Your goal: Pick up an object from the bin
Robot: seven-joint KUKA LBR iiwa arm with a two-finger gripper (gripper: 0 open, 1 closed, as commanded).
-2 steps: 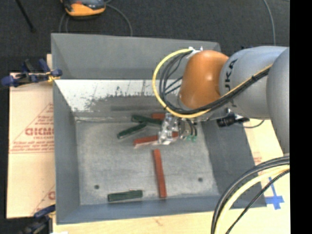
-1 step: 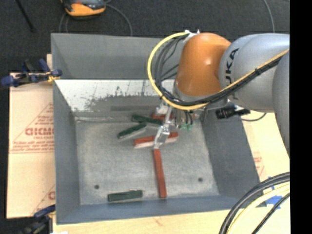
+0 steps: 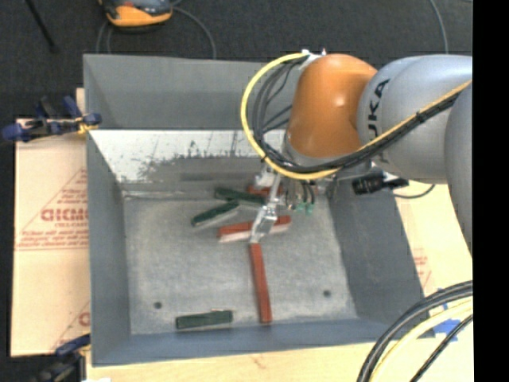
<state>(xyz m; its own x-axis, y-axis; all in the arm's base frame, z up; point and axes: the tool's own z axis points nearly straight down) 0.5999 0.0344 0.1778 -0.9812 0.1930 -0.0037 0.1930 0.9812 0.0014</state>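
Presently the arm [image 3: 413, 118] reaches in from the right; its orange cover [image 3: 330, 106] hangs over the back right part of the bin [image 3: 103, 237]; yellow and black cables [image 3: 253, 114] loop round the left side of the cover. The jaws sit low beneath the cover, in a small cluster of sticks on the bin floor near the back wall, a little right of centre; whether the jaws are released or clenched I cannot tell, and I cannot tell whether any stick is between them.

Findings at the cluster: a short red stick [image 3: 237, 231] lies nearly crosswise, its middle at the jaws; the top end of a long red stick [image 3: 261, 289] lies just beside it, close under the jaws; that long stick runs from there toward the front wall and stops near it. Left of the jaws a lighter green stick [image 3: 213, 213] lies slanted, just behind the short red stick; a darker green stick [image 3: 237, 193] lies behind that one, nearer the back wall, with its right end running in toward the jaws; contact between either green stick and the jaws cannot be judged.

Elsewhere: a dark green bar [image 3: 204, 320] lies flat by the front wall, left of the long red stick's lower end and well apart from the cluster.
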